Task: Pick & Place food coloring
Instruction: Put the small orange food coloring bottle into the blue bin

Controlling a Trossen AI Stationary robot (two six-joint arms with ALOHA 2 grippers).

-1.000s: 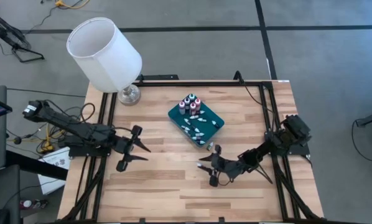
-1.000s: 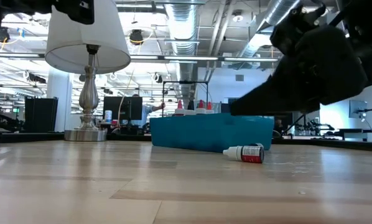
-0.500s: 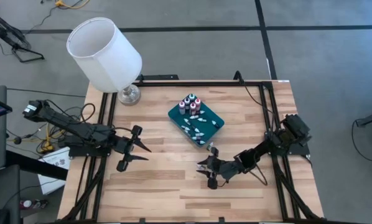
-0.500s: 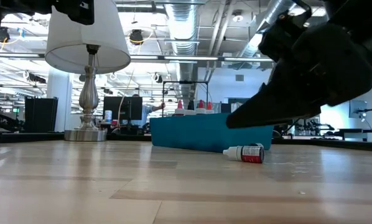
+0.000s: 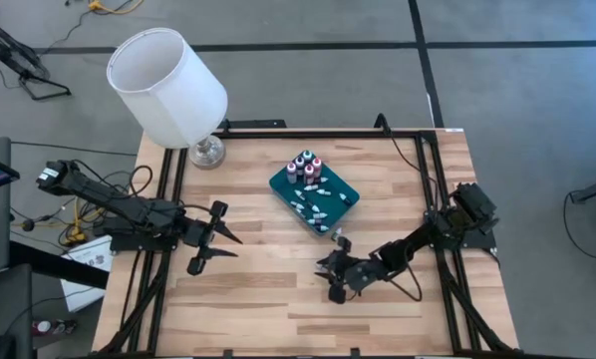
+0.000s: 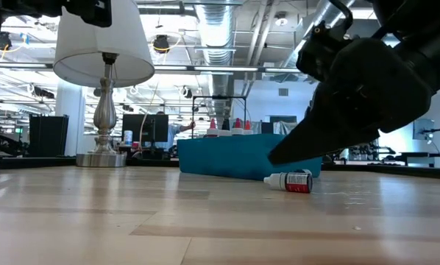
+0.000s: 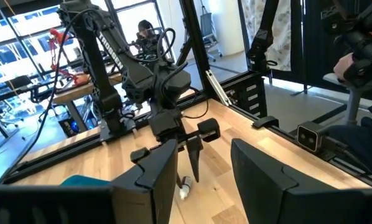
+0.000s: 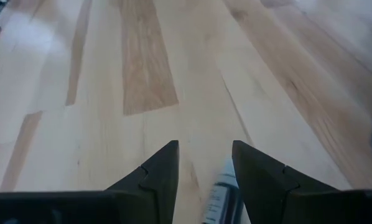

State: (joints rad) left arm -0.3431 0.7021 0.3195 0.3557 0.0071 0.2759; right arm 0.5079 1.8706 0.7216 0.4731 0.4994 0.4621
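A teal tray (image 5: 346, 197) lies at the table's middle far part. It holds several small food coloring bottles, some upright (image 5: 304, 167) and some lying (image 5: 313, 206). One loose bottle with a red label (image 6: 290, 181) lies on its side on the wood just near of the tray; it also shows in the high view (image 5: 335, 240). My right gripper (image 5: 331, 278) is open and hovers over this bottle. In the right wrist view the bottle (image 8: 218, 194) shows between the two fingers, untouched. My left gripper (image 5: 216, 237) is open and empty at the table's left.
A lamp with a white shade (image 5: 166, 85) stands on its metal base (image 5: 206, 152) at the far left corner. Black frame rails (image 5: 430, 189) run along the table's sides. Bare wood lies near of the tray. A person (image 7: 359, 62) sits beyond the table.
My right gripper has gone a little toward the table's near and left edges, and down, with its fingers tipping down over the loose bottle. It stays open. The bottle has not moved.
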